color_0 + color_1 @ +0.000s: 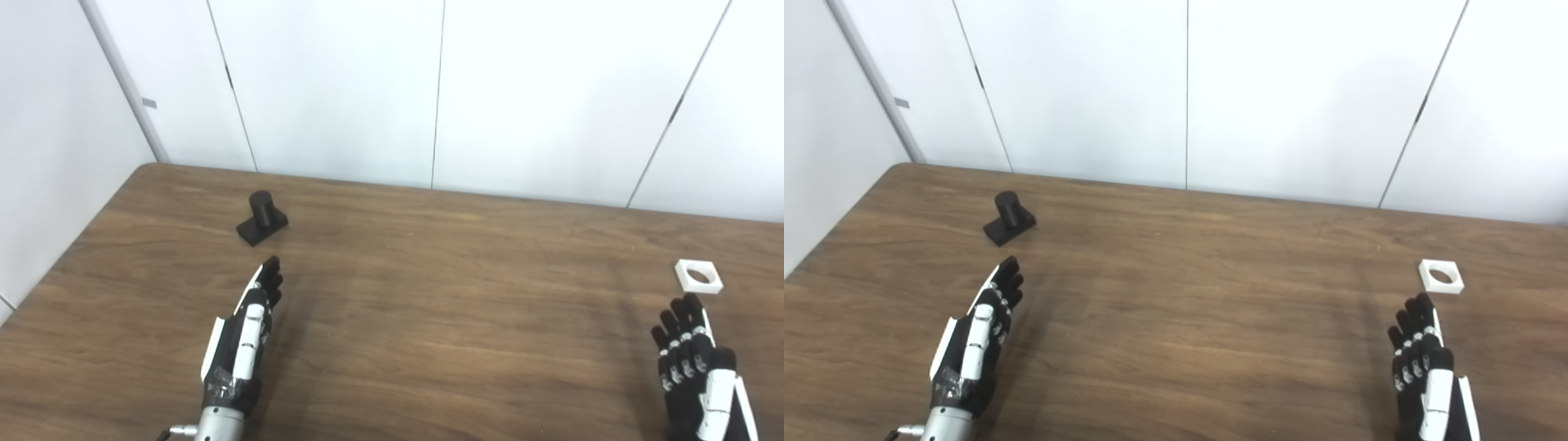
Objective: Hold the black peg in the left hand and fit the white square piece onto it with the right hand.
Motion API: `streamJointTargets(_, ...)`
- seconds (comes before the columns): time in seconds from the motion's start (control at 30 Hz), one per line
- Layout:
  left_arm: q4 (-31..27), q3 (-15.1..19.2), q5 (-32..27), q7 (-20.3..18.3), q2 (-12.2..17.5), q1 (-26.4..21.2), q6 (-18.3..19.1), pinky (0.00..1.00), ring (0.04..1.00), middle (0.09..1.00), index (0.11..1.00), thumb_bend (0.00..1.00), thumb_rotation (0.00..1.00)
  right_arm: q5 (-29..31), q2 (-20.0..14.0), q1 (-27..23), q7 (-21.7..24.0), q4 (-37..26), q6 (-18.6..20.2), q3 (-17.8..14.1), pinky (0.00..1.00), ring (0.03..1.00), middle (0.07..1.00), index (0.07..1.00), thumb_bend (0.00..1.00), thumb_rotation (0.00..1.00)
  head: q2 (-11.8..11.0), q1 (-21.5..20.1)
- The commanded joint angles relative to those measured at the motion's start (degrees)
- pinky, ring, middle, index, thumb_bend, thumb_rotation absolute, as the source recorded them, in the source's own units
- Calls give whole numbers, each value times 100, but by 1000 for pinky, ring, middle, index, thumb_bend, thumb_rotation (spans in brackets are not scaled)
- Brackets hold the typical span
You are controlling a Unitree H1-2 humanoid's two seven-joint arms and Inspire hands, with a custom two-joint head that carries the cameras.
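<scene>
The black peg (262, 217), a short cylinder upright on a rectangular black base, stands on the wooden table (429, 294) at the far left. My left hand (245, 340) is open and empty, fingers stretched toward the peg, a short way in front of it and not touching. The white square piece (698, 276) with a round hole lies flat at the right. My right hand (695, 367) is open and empty just in front of the piece, fingertips close to it, apart from it. Both also show in the right eye view: the peg (1009, 218), the piece (1441, 275).
White wall panels (429, 92) rise right behind the table's far edge. A white wall (55, 153) runs along the table's left edge.
</scene>
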Motion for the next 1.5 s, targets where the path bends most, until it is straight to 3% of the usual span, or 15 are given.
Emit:
streamJointTargets(0.0,170,-92,56,59,-213,116,-85,1000,976,975,959,386,813,0,-132,379,48,404,-52,-60,1000,1000,994,986,619,971,33,-6)
streamJointTargets(0.2,101,-66,481,282,-160,48,-44,958,948,952,945,465,414,18,-161,380,76,338,-36,-55,1000,1000,996,985,609,970,79,-37)
streamJointTargets(0.27,-3,-31,838,401,-49,17,-91,966,958,950,938,591,343,33,-166,376,86,335,-36,-53,1000,999,992,984,602,969,84,-32)
streamJointTargets(0.4,-299,136,1457,575,252,-163,58,931,926,928,920,760,315,33,-158,370,84,331,-10,-36,1000,1000,993,986,613,965,78,-54)
streamJointTargets(0.5,-562,362,2026,695,477,-420,625,859,904,924,911,832,320,38,-127,372,77,315,-32,-24,1000,1000,994,990,584,968,89,-67)
streamJointTargets(0.6,-506,538,2327,750,723,-766,970,948,947,931,907,896,297,32,-113,373,87,279,-47,0,1000,1000,996,992,581,960,93,-63)
streamJointTargets(0.77,-218,585,2684,766,1087,-1171,1399,998,993,952,885,890,307,-5,-102,378,54,221,-21,15,1000,1000,998,995,583,967,111,-68)
streamJointTargets(0.93,319,540,3069,844,1566,-1570,1290,990,1000,971,869,867,332,-56,-81,398,31,211,-83,38,1000,1000,995,994,572,953,129,-68)
streamJointTargets(1.17,630,391,3720,865,1825,-2026,1946,989,1000,978,866,897,384,-137,-65,401,16,208,-71,45,1000,999,991,991,552,964,149,-60)
streamJointTargets(1.47,1618,102,4195,1113,1981,-2693,2223,1000,992,961,845,912,365,-123,-41,375,0,244,-98,42,1000,989,983,986,554,943,157,-69)
